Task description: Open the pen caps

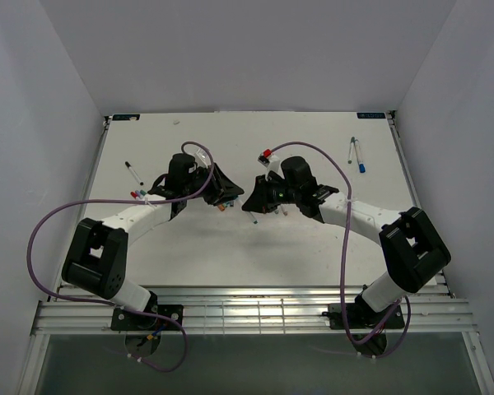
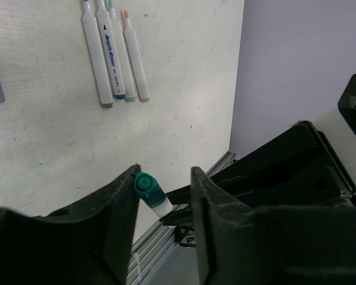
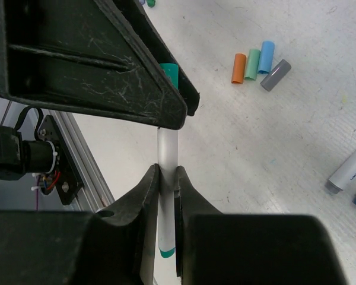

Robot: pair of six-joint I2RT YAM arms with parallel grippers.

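I find the right fingers [image 3: 143,199], scuffed black plastic, clamped on the smooth round white barrel of a pen [image 3: 168,148]. Its teal cap [image 2: 145,184] sits between the left fingers [image 2: 115,205], which stand apart: it touches one, with a gap to the other. Beyond the right fingers, four loose caps [image 3: 253,64], short cylinders in orange, green, blue and grey, lie side by side. Beyond the left fingers, four white pens [image 2: 115,56] lie parallel on the matt, faintly marked white worktop [image 2: 47,136]. Plain pale walls [image 1: 230,58] enclose it.
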